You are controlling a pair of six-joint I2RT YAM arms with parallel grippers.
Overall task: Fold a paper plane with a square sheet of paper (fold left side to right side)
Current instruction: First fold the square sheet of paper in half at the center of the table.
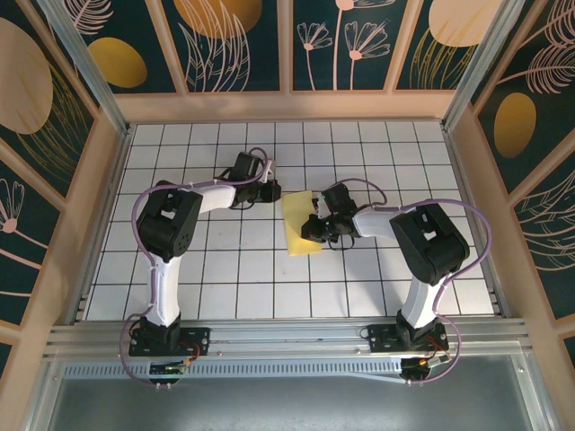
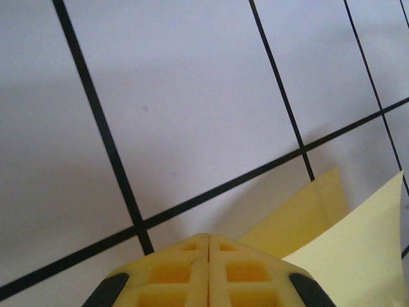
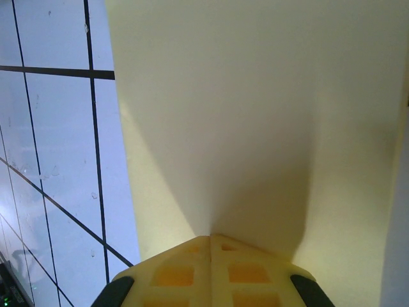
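Jaws on the left arm (image 1: 171, 224) are pressed together with nothing between them. In the top view they sit just off the upper left corner of the square sheet of paper (image 1: 298, 235). In the left wrist view the sheet (image 2: 358, 256) lies to the lower right of the closed tips, close by but apart from them, with a darker flap showing under a paler layer.

The right arm (image 1: 427, 238) also has its jaws together, and their tips are on the sheet. In the right wrist view the pale yellow surface (image 3: 255, 115) spreads straight ahead of them and takes the upper right of the frame. Whether a layer is nipped between them or only pressed flat cannot be told.

From above, the sheet sits near the middle of the desk (image 1: 225, 269). It looks like a strip about one tile wide, with its long axis running from the top to the bottom of the frame, so the left-to-right fold seems already made. The right jaws are the nearer pair, on the sheet's right edge at about mid-length. The left pair would have to move toward the lower right of the frame to reach the sheet. Only bare tiles lie around it. The one thing likely to get in the way is the right wrist, which overhangs the right edge.
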